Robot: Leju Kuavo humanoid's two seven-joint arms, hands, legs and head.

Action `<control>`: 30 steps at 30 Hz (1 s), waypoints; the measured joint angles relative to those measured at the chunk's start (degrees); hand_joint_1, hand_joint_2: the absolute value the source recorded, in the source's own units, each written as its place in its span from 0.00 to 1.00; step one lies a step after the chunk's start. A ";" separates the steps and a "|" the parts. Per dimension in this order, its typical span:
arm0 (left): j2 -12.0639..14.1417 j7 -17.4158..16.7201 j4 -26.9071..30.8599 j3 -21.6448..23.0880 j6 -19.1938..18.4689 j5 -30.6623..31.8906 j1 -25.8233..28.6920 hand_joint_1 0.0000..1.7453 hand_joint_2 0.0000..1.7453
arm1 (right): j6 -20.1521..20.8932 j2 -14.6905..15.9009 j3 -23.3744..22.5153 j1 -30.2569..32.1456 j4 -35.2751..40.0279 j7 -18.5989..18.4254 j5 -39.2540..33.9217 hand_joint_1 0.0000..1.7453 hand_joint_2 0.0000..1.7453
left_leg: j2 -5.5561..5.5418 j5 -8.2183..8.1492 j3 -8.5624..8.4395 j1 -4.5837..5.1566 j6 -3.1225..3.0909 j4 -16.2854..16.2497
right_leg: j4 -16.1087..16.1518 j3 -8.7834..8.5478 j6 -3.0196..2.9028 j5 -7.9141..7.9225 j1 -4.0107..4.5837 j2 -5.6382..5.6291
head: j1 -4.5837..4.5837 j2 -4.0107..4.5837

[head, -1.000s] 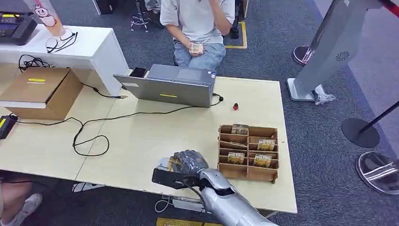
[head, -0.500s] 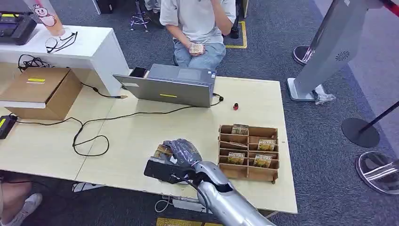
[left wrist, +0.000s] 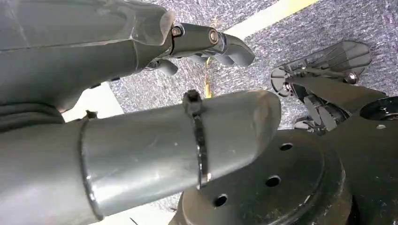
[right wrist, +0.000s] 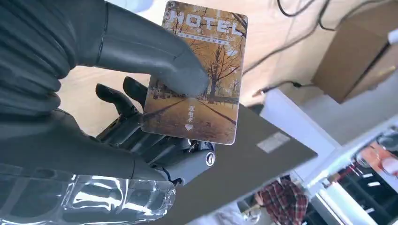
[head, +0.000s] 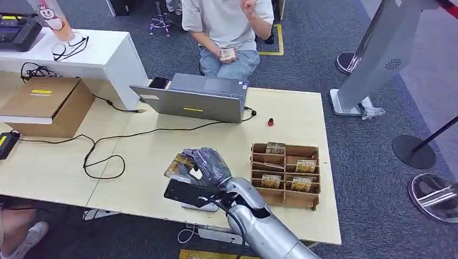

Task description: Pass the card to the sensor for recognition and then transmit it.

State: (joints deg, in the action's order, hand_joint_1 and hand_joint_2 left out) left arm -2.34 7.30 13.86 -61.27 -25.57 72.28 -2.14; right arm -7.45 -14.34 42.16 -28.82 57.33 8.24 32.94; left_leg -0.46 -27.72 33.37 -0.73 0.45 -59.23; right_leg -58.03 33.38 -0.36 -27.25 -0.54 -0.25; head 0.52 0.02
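The robot's right hand (head: pixel 208 168) pinches a hotel key card (right wrist: pixel 195 72) between thumb and fingers, holding it flat-faced above the near middle of the pale wooden table (head: pixel 162 151), probably so its printed side can be presented to a sensor; which object is the sensor cannot be told. To the right of the hand stands a wooden card rack (head: pixel 285 174) with more such cards in its compartments. The left hand (left wrist: pixel 206 44) hangs above grey carpet, fingers open with nothing in them, apparently idle because one hand suffices.
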 joint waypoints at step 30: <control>-0.64 0.18 1.49 0.00 0.00 1.09 0.02 0.00 0.00 | -5.91 1.09 -2.16 -1.69 4.83 2.65 0.15 1.00 1.00 | -0.01 0.00 0.01 0.00 0.00 0.00 | 0.00 0.00 0.00 0.00 0.00 0.01 | 0.02 0.00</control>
State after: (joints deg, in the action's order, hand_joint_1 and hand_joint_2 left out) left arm -2.97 7.48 15.34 -61.26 -25.57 73.37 -2.13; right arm -13.36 -13.25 40.00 -30.51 62.16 10.89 33.09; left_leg -0.46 -27.72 33.39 -0.73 0.45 -59.23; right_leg -58.04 33.37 -0.36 -27.25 -0.54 -0.25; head 0.55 0.02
